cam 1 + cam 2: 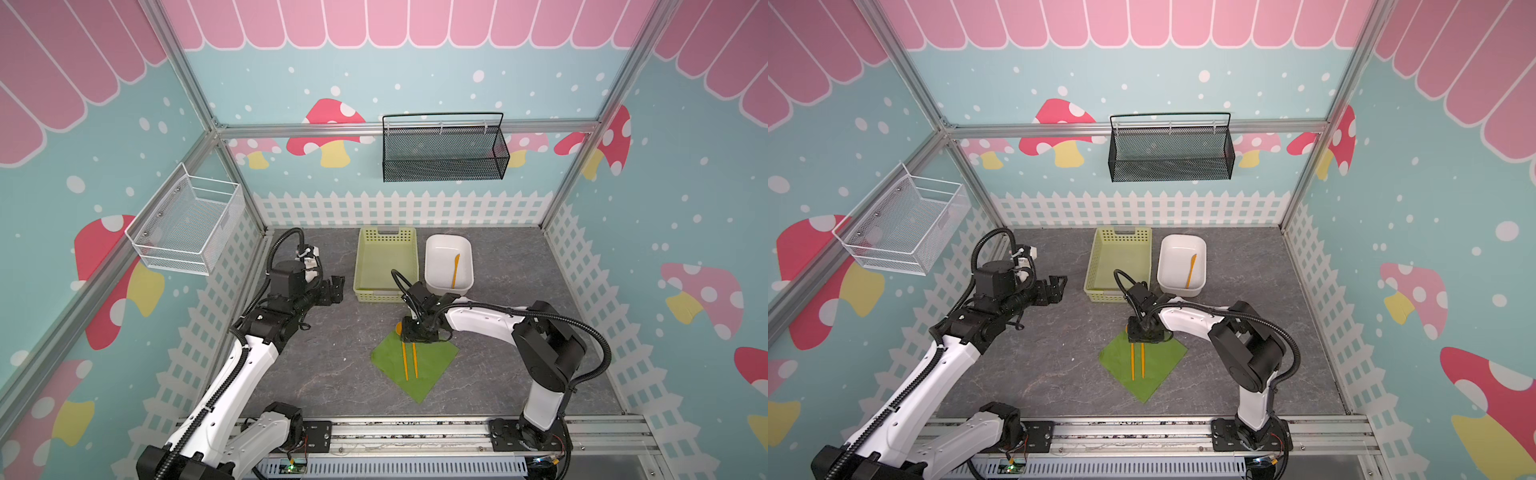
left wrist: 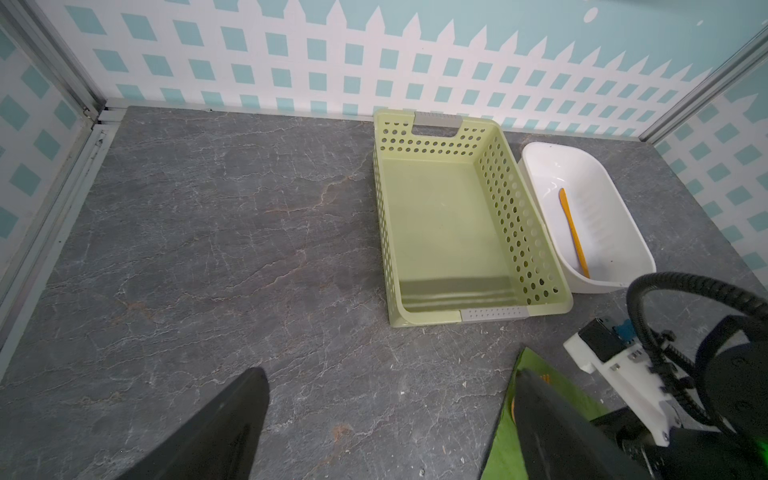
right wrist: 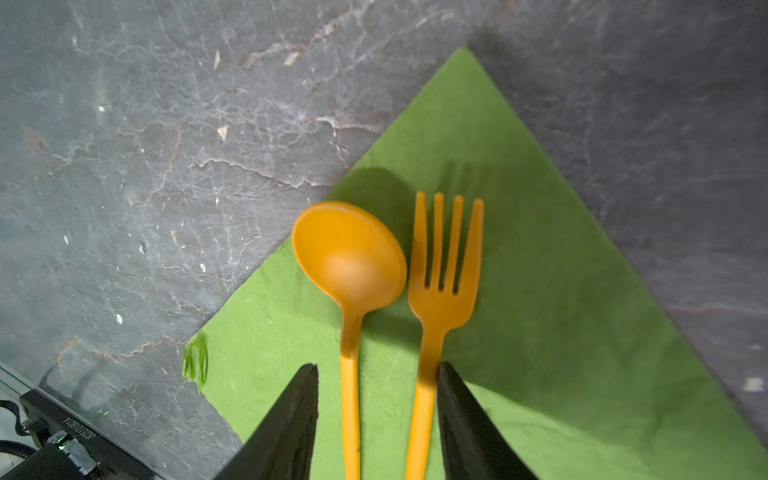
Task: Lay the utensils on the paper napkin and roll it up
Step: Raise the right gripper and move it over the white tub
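Observation:
The green paper napkin [image 1: 432,368] [image 3: 540,332] lies flat as a diamond on the grey table. An orange spoon [image 3: 349,257] and an orange fork [image 3: 444,266] rest side by side on it, handles parallel. My right gripper [image 3: 378,365] [image 1: 415,332] hovers low over the napkin's far corner, open, straddling both handles; one finger touches the fork's handle and the other stands off the spoon's. The orange knife [image 1: 455,270] [image 2: 574,232] lies in the white dish [image 1: 436,249]. My left gripper [image 1: 337,286] [image 2: 388,370] is open and holds nothing, left of the basket.
A pale yellow-green perforated basket [image 1: 386,266] [image 2: 444,216] stands next to the white dish at the back. A black mesh basket [image 1: 444,153] hangs on the back wall and a white wire basket [image 1: 187,224] on the left wall. Walls enclose the table on three sides.

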Controlling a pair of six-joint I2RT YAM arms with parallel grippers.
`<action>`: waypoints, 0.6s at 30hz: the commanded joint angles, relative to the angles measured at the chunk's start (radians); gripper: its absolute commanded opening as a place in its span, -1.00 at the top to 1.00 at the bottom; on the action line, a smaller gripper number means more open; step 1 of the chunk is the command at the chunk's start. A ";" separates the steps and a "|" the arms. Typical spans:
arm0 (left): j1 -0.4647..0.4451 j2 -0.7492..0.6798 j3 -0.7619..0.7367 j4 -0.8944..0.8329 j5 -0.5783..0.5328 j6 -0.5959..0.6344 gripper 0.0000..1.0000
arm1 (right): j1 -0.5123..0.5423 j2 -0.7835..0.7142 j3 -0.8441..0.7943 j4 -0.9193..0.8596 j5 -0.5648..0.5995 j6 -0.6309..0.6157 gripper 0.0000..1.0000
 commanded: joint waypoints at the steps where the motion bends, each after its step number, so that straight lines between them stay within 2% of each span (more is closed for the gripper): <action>1: 0.009 -0.001 -0.012 -0.002 -0.013 0.004 -0.87 | -0.002 0.017 -0.014 0.004 -0.007 0.002 0.07; 18: 0.010 0.002 -0.012 -0.002 -0.016 0.004 -0.88 | -0.040 -0.075 0.012 -0.032 0.024 -0.022 0.04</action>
